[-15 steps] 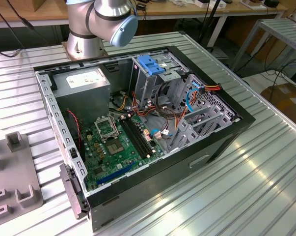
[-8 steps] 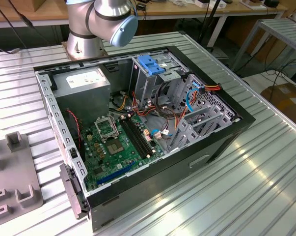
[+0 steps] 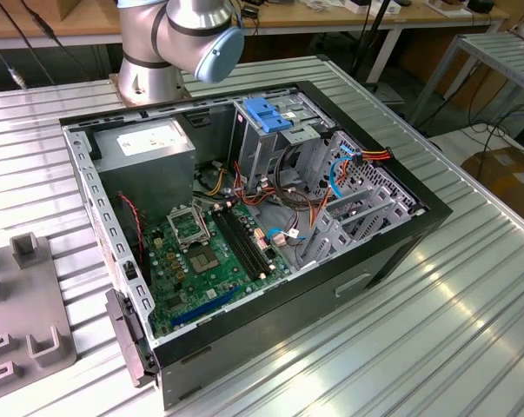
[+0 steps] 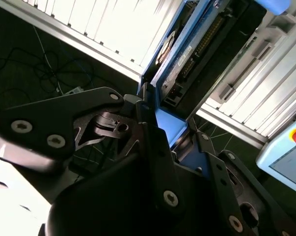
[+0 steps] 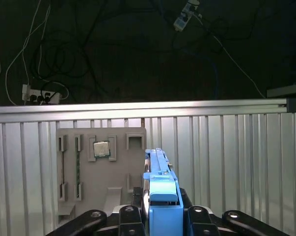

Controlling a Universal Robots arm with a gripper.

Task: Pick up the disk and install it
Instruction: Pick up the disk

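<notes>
In both wrist views my gripper (image 5: 160, 216) (image 4: 171, 129) is shut on the disk (image 5: 159, 189) (image 4: 194, 46), held edge-on between the black fingers (image 5: 125, 216). The disk's blue side rail faces the first wrist camera. In the second wrist view its underside with a dark circuit board and connector shows beyond the fingers. The disk hangs in the air above the ribbed metal table (image 5: 226, 162), touching nothing else. In the exterior view the open computer case (image 3: 392, 252) lies on its side, with the blue-topped drive cage (image 3: 266, 113) at its far end near the arm's base (image 3: 153, 74).
A grey fixture plate (image 5: 89, 196) (image 3: 18, 304) holding a processor chip (image 5: 100, 148) lies on the table beyond the held disk. Inside the case are a grey power supply (image 3: 149, 148), a green motherboard (image 3: 205, 252) and loose cables (image 3: 331, 174). Dark floor with cables lies past the table edge.
</notes>
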